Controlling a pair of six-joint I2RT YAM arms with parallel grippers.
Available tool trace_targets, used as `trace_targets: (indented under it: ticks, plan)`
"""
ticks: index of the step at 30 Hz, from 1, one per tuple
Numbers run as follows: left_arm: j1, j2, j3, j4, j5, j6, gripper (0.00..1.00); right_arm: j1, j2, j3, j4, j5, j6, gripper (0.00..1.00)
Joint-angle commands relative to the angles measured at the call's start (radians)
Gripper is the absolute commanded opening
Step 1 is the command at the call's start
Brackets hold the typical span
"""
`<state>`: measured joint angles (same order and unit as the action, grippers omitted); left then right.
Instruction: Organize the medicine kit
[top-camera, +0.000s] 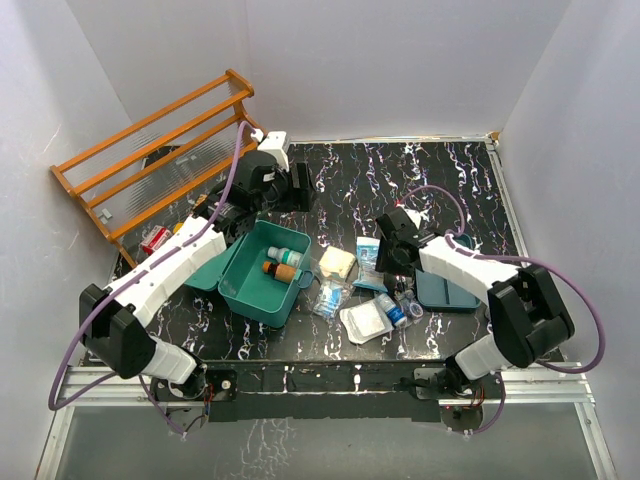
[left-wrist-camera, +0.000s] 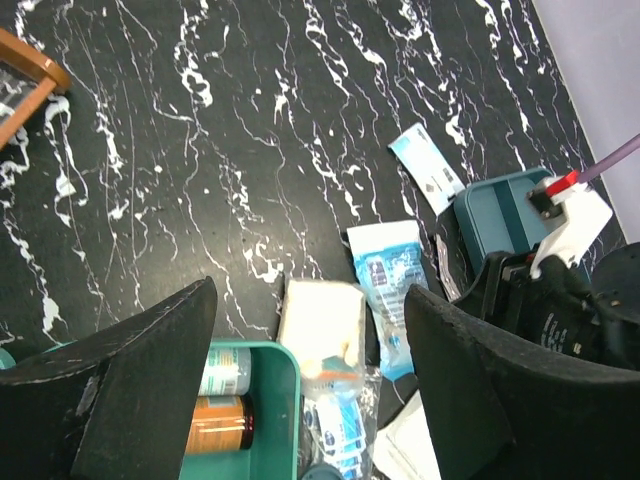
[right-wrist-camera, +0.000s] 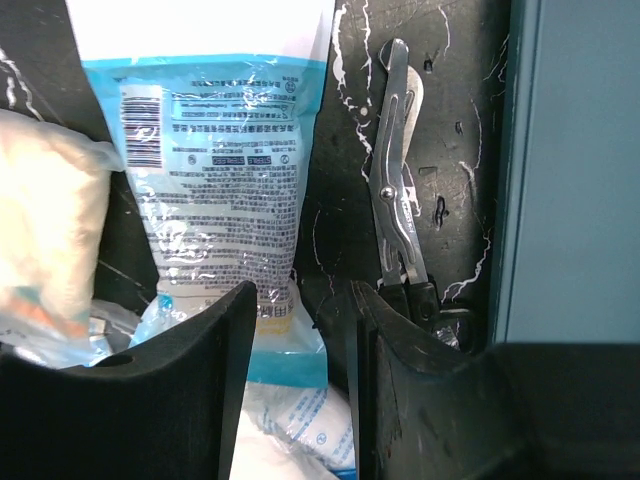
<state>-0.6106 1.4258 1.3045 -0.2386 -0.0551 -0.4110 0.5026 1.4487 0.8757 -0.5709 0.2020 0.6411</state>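
The step in hand looks to be picking up the blue pouch (right-wrist-camera: 225, 170) with the right claw (right-wrist-camera: 302, 295), so that it can go into the medicine kit (top-camera: 250, 288). To do it well, the claw should bite the pouch's near end squarely. Both pads belong on the film rather than on the white packets (right-wrist-camera: 290, 430) heaped just below it. A straight lift before swinging left would stop the slippery sleeve dragging the cream gauze pad (left-wrist-camera: 320, 315) that lies against it. A hinged metal tool (right-wrist-camera: 395, 175) lies just beside the pouch, between it and the flat tray (right-wrist-camera: 570, 170), and the outer finger should stay off its black handles.

In the wrist view the right claw's jaws stand part-way apart, astride the pouch's lower edge. Whether they already pinch it I cannot tell, since the fingers hide the contact. The left claw (left-wrist-camera: 310, 295) hangs wide open and empty above the kit's far right corner, and would do well to be clear of the drop path.

The kit sits on the desk (top-camera: 400, 180) left of centre, just left of the gauze pad and under the left arm. It is a teal-green plastic box with rounded corners, its lid swung open to the left. Inside, an amber bottle (top-camera: 281, 270) and a white bottle (top-camera: 286, 255) lie side by side near the right-hand wall. The rest of the floor is bare, so there is room for the pouch.
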Motion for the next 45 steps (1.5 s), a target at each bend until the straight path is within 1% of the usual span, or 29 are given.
trace_targets:
  ticks: [1, 6, 12, 15, 17, 21, 25, 29, 31, 36, 39, 45]
  plan:
    - [0.007, 0.01, 0.063, 0.045, -0.042, 0.037, 0.74, -0.008, 0.024, 0.033, 0.059, -0.027, -0.034, 0.38]
    - [0.013, 0.022, 0.074, 0.053, -0.036, 0.046, 0.75, -0.015, 0.062, 0.058, 0.105, -0.054, -0.066, 0.39]
    - [0.023, 0.039, 0.086, 0.064, -0.046, 0.048, 0.75, -0.027, 0.12, 0.07, 0.11, -0.024, -0.066, 0.39]
    - [0.027, 0.051, 0.094, 0.061, -0.045, 0.045, 0.75, -0.033, 0.143, 0.074, 0.118, -0.015, -0.072, 0.38]
    - [0.03, 0.058, 0.097, 0.06, -0.044, 0.043, 0.75, -0.036, 0.159, 0.077, 0.127, -0.024, -0.083, 0.35]
    - [0.035, 0.065, 0.107, 0.049, -0.049, 0.044, 0.75, -0.037, 0.177, 0.082, 0.14, -0.042, -0.111, 0.21]
    - [0.056, 0.079, 0.142, -0.018, -0.074, 0.032, 0.76, -0.037, 0.163, 0.097, 0.131, 0.006, -0.131, 0.1]
    - [0.094, 0.07, 0.141, -0.076, -0.089, -0.002, 0.76, -0.037, 0.139, 0.158, 0.117, 0.064, -0.181, 0.03]
    - [0.11, 0.054, 0.121, -0.079, -0.096, -0.013, 0.77, -0.038, 0.125, 0.196, 0.115, 0.082, -0.212, 0.0]
    - [0.147, 0.024, 0.097, -0.083, -0.134, -0.043, 0.77, -0.037, 0.088, 0.301, 0.134, 0.067, -0.297, 0.0]
    - [0.169, 0.017, 0.107, -0.077, -0.148, -0.053, 0.77, -0.036, 0.056, 0.348, 0.19, 0.011, -0.353, 0.0]
    - [0.188, 0.01, 0.156, -0.066, -0.16, -0.051, 0.77, -0.035, 0.008, 0.413, 0.314, -0.253, -0.421, 0.0]
